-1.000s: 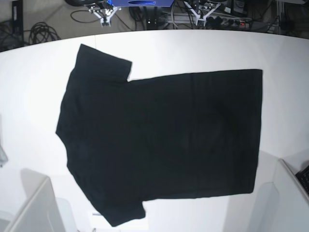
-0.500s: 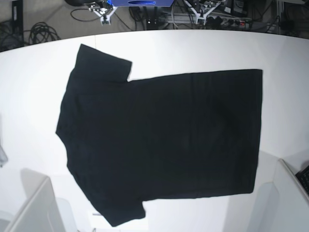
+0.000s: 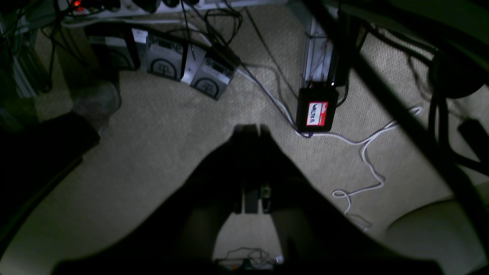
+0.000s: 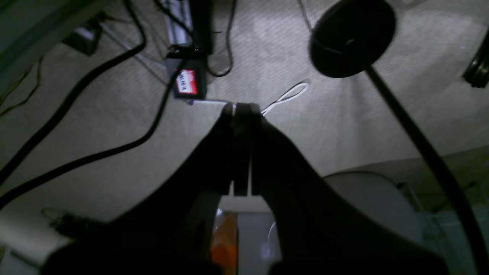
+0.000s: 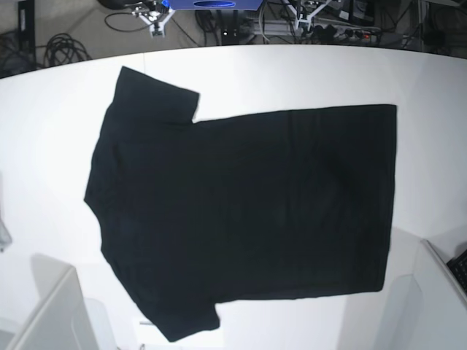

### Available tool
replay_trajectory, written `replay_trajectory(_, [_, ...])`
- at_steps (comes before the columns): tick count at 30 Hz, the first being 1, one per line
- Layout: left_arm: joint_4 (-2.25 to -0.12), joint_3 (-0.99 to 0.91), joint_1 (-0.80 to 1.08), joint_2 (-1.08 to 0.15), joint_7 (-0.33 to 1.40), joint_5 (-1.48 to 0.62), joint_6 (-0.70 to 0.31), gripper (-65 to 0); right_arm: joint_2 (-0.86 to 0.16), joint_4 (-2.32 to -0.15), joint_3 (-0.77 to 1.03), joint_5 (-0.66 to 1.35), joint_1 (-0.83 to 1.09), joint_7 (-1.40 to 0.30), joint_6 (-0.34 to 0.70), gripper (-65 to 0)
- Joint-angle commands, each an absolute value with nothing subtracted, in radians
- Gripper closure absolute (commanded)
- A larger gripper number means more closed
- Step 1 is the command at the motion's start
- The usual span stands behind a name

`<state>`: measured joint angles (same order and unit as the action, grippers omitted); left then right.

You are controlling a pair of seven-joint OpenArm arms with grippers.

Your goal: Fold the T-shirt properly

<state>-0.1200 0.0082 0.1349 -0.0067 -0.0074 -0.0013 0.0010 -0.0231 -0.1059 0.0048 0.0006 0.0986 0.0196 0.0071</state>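
Observation:
The black T-shirt (image 5: 241, 204) lies spread flat on the white table (image 5: 44, 146), plain side up, collar end at the left and hem at the right. No print or tag shows. Both arms are drawn back behind the table's far edge. Only a bit of my right gripper (image 5: 155, 22) and my left gripper (image 5: 306, 11) shows there. In the wrist views my left gripper (image 3: 250, 130) and right gripper (image 4: 241, 109) hang over the carpet floor with fingers pressed together, holding nothing. The shirt is out of both wrist views.
White bins stand at the front left (image 5: 51, 313) and front right (image 5: 430, 292) of the table. Cables, a power brick (image 3: 317, 112) and a round black stand base (image 4: 351, 36) lie on the floor behind the table.
Both grippers at the far edge have drawn back a little further from the table. The T-shirt has not moved.

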Motion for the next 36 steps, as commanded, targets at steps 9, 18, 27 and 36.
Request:
replay_trajectory(9, [-0.433, 0.012, 0.354, -0.048, -0.007, 0.005, 0.005, 0.0, -0.061, -0.424, 0.016, 0.01, 0.326, 0.002, 0.001, 0.0])
replay_trajectory(18, [-0.668, 0.012, 0.532, -0.093, -0.008, 0.005, 0.005, 0.0, -0.051, -0.828, 0.226, 0.01, 0.553, -0.056, 0.001, 0.0])
replay_trajectory(27, [-0.967, -0.002, 0.716, -0.159, -0.008, -0.007, 0.005, 0.0, -0.016, -1.221, 0.28, 0.097, 0.733, -0.165, 0.001, 0.0])
replay_trajectory(36, [-1.349, -0.199, 0.924, -0.145, -0.008, -0.007, 0.005, 0.0, -0.008, -1.561, 0.403, 0.199, 0.866, -0.285, 0.001, 0.0])
